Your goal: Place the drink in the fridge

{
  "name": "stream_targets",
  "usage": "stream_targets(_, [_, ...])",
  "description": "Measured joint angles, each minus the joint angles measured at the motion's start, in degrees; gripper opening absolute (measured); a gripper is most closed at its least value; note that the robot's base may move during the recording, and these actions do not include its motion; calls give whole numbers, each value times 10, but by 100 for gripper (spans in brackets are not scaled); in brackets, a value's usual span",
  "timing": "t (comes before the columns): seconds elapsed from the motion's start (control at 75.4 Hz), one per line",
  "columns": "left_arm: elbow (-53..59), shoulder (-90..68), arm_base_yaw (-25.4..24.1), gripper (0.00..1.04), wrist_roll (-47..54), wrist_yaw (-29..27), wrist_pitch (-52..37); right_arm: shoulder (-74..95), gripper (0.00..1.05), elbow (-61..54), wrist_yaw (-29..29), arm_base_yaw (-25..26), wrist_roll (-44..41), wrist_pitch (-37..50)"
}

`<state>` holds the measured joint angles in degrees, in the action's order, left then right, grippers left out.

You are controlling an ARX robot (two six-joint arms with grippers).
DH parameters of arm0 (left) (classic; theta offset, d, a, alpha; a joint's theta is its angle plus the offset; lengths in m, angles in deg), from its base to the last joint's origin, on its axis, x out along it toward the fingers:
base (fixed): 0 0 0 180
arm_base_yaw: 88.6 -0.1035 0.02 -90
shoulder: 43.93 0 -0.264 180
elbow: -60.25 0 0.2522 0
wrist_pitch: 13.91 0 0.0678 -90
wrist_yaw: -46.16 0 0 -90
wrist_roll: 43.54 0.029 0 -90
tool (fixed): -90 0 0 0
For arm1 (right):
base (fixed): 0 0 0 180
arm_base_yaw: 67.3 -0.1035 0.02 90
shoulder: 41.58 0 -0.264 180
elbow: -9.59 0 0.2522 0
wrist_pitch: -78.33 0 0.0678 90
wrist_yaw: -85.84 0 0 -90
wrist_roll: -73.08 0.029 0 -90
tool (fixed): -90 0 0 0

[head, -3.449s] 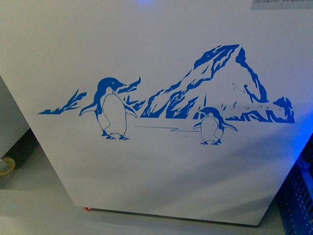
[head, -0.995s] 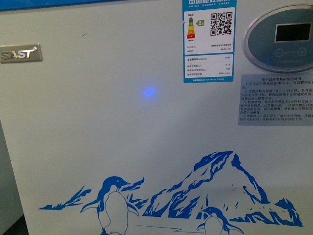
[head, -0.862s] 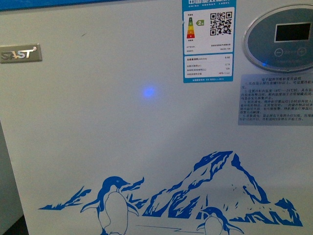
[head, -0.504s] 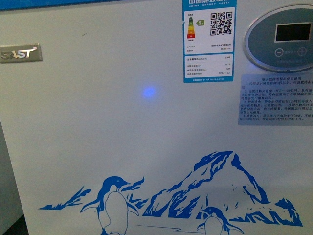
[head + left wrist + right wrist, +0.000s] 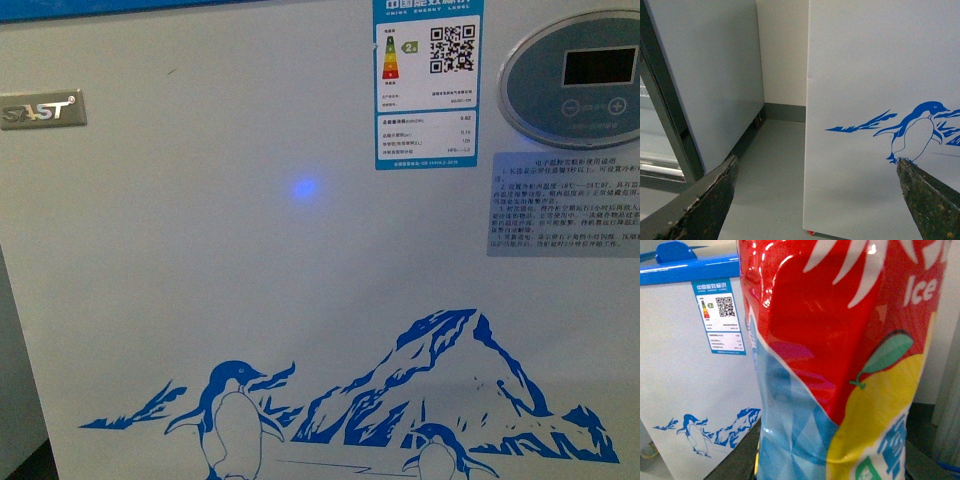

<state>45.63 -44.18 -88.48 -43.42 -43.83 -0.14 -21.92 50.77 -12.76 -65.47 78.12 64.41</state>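
Item one, the drink [image 5: 840, 340]: I have it in the right gripper [image 5: 832, 467], whose dark fingers [image 5: 732, 462] sit closed against either side of the bottle's lower part. Its red, blue and yellow label marked "Ice" fills the right wrist view, and the cap is out of sight. Item two, the fridge [image 5: 250, 300]: its white front fills my front view, close ahead, and carries a SAST badge [image 5: 42, 110], an energy label [image 5: 428, 85], an oval control panel [image 5: 575, 80], a blue light spot [image 5: 305, 188] and a penguin decal [image 5: 400, 400]. Its blue rim [image 5: 690, 267] shows behind the drink, apart from it. Item three, the left gripper [image 5: 816, 162]: jaws spread wide with nothing between them, held low near the fridge's corner. A red caster [image 5: 811, 232] stands on the grey floor [image 5: 775, 175], and a grey-white cabinet [image 5: 710, 75] stands apart beside it.
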Motion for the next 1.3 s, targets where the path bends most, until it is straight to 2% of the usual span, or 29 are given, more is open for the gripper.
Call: stream_targets(1.3, [0, 0, 0, 97, 0, 0, 0, 0, 40, -6, 0, 0, -2, -1])
